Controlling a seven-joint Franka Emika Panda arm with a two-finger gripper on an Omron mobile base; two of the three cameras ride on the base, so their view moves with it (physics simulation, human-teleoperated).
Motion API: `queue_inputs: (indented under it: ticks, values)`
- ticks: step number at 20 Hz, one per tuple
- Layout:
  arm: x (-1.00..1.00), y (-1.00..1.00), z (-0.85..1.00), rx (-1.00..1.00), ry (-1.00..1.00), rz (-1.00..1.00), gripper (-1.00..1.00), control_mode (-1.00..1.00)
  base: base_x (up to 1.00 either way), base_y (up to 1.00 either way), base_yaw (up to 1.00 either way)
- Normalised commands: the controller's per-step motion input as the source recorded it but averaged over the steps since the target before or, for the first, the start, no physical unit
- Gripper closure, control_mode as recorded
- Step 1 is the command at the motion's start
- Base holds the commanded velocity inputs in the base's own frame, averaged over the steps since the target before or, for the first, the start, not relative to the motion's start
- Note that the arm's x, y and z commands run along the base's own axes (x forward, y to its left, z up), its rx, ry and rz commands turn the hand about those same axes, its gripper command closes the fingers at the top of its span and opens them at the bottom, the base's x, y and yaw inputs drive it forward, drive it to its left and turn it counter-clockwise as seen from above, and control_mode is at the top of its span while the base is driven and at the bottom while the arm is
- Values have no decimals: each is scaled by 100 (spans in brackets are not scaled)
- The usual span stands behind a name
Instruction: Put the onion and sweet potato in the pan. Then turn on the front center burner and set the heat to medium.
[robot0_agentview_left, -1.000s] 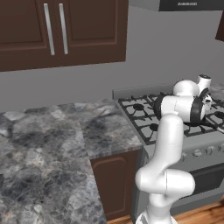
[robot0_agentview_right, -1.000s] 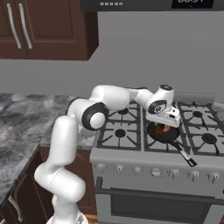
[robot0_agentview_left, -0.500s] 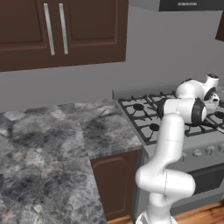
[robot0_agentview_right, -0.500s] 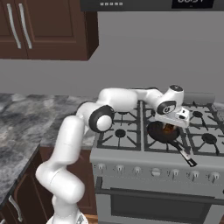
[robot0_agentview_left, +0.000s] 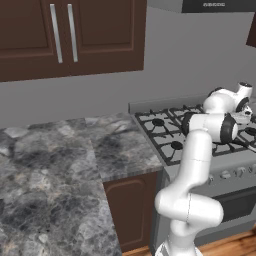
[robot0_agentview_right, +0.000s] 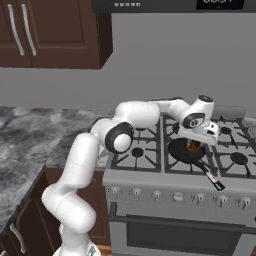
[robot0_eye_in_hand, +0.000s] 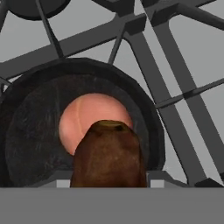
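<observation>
In the hand view the black pan (robot0_eye_in_hand: 39, 131) sits on the stove grate with the round orange-tan onion (robot0_eye_in_hand: 87, 116) resting inside it. The reddish-brown sweet potato (robot0_eye_in_hand: 109, 153) hangs just above the onion, close to the camera, and hides my fingertips. In the right base view my gripper (robot0_agentview_right: 196, 140) hovers low over the pan (robot0_agentview_right: 181, 152), shut on the sweet potato. The pan covers the front center burner and its long handle (robot0_agentview_right: 212, 177) points toward the stove's front right.
A row of knobs (robot0_agentview_right: 177, 196) lines the steel range front. Bare burner grates (robot0_agentview_right: 137, 150) lie left and right of the pan. Grey stone counter (robot0_agentview_left: 60, 165) stretches left of the range, with dark cabinets (robot0_agentview_left: 65, 35) above.
My hand has swung to the right over the pan, carrying the sweet potato, and has settled there above the onion.
</observation>
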Motion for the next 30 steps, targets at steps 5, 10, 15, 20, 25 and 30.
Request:
queue_inputs:
  ticks: [5,10,15,20,25,30]
  values:
    - [-21,61,8,-2,-1,9,-100,-100,0,0,0]
    - [-5,48,1,-3,0,8,-100,-100,0,0,0]
    - [-6,10,9,-3,0,1,-100,-100,0,0,0]
    - [-17,12,45,0,-3,0,-100,-100,0,0,0]
    - [1,22,58,0,-10,0,-100,-100,0,0,0]
    - [-68,-22,6,6,-12,0,-100,-100,0,0,0]
